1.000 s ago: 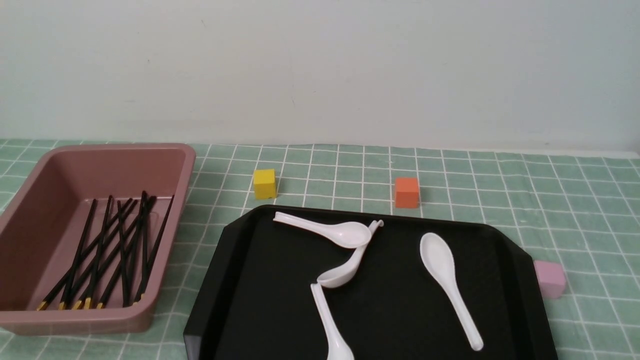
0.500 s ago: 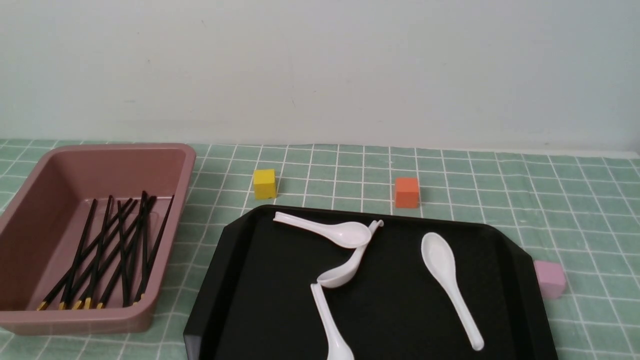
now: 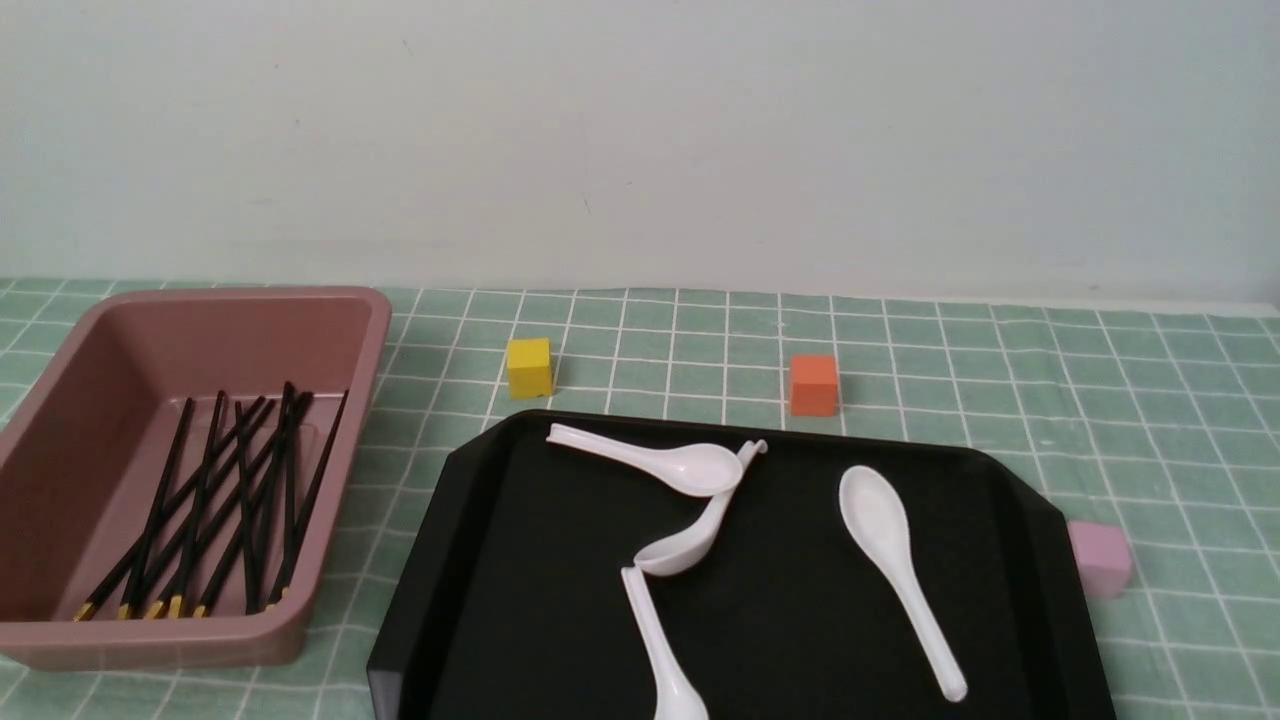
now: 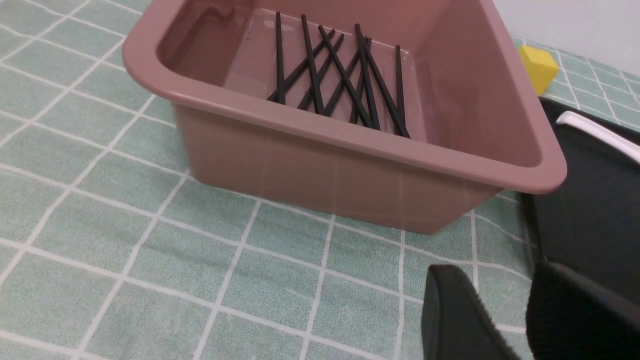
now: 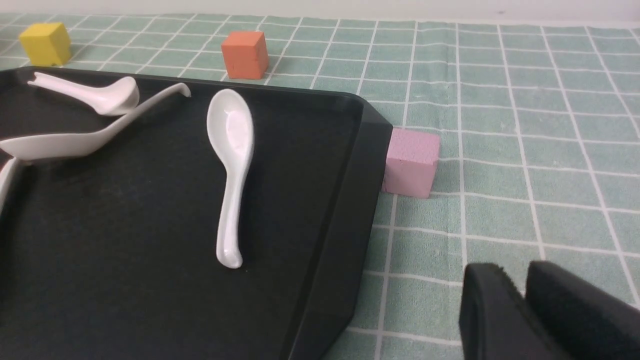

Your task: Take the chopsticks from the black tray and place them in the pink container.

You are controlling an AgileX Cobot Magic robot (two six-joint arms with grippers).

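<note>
Black chopsticks (image 3: 245,510) lie in the pink container (image 3: 190,645); the left gripper's (image 4: 492,285) fingertips are apart, the right's (image 5: 507,280) slightly apart.

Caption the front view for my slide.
Black chopsticks lie in the pink container; white spoons lie in the black tray beside it.

front cam: on robot's side between the arms, facing forward and tilted down over the glossy black plastic tray (image 3: 780,600), wall behind; left wrist cam: close in, low, looking down across the dusty-pink plastic bin (image 3: 345,480), tray edge only; right wrist cam: near the tray's right side, looking forward across it; front + left wrist share the bin, front + right wrist share the orange cube (image 3: 813,386); all three catch the yellow cube (image 3: 529,368)
</note>
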